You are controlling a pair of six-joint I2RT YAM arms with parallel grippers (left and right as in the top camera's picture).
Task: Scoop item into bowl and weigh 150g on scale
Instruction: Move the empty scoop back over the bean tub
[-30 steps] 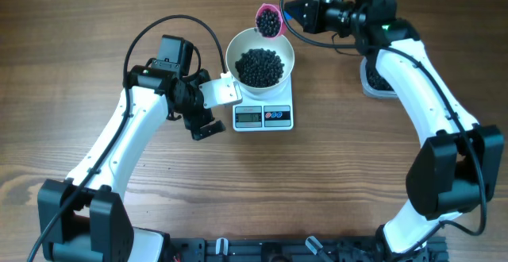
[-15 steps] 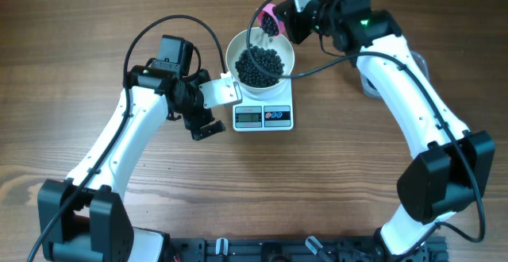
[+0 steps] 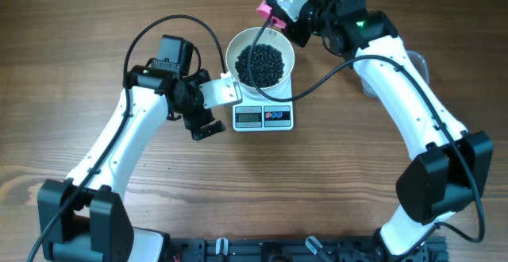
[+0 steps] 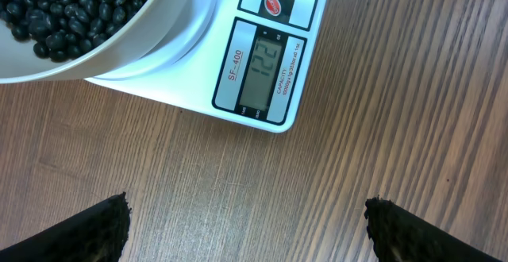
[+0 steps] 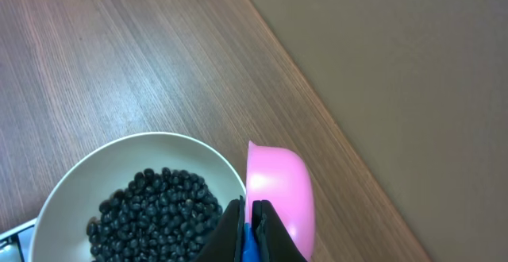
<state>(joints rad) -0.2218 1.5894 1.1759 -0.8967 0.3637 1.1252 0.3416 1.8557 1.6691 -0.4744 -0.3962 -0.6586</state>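
scale (image 4: 262, 75) labelled SF-400, reading 122

A wooden table (image 3: 71, 24) with warm brown grain fills the overhead view under soft, even light. Past its edge, the right wrist view shows a plain dull brown surface (image 5: 413, 63).

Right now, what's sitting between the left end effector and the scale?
Nothing but bare wooden table: the left wrist view shows the open left end effector short of the scale, with only wood grain between.
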